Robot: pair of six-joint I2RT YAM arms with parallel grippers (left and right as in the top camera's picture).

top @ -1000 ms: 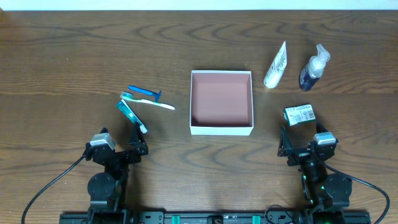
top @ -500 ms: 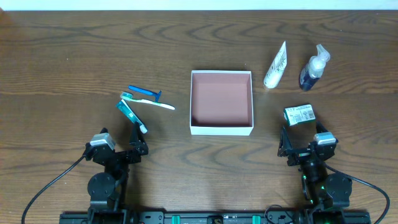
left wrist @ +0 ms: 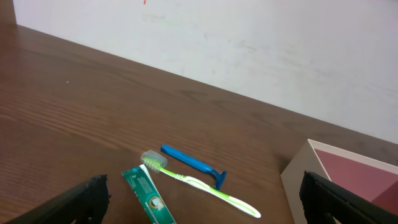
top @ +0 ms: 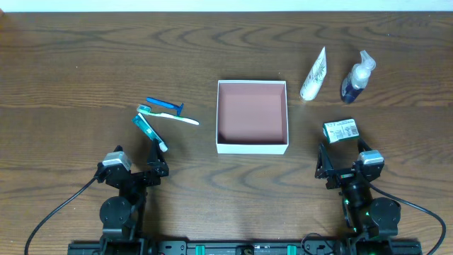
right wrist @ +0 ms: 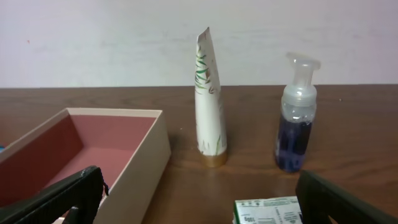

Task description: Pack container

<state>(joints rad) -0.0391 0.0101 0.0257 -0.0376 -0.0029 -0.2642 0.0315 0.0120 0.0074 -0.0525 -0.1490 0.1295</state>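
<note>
The container (top: pixel 252 146), a shallow square box with white walls and a pink-brown inside, sits mid-table and holds nothing; it shows at the right edge of the left wrist view (left wrist: pixel 297 180) and at the left of the right wrist view (right wrist: pixel 149 152). Left of it lie a blue razor (top: pixel 164 105) (left wrist: pixel 193 163), a green-white toothbrush (top: pixel 170 115) (left wrist: pixel 199 185) and a green toothpaste tube (top: pixel 148 129) (left wrist: pixel 149 194). Right of it are a white tube (top: pixel 314 74) (right wrist: pixel 209 102), a blue pump bottle (top: pixel 357 78) (right wrist: pixel 295 118) and a small white-labelled carton (top: pixel 340 130) (right wrist: pixel 268 211). My left gripper (top: pixel 151 170) (left wrist: pixel 202 202) is open near the front edge, below the toothpaste. My right gripper (top: pixel 338 168) (right wrist: pixel 199 199) is open just before the carton.
A pale wall backs the far table edge (left wrist: pixel 249 50). Both arm bases and their cables sit at the front edge (top: pixel 117 212) (top: pixel 368 212).
</note>
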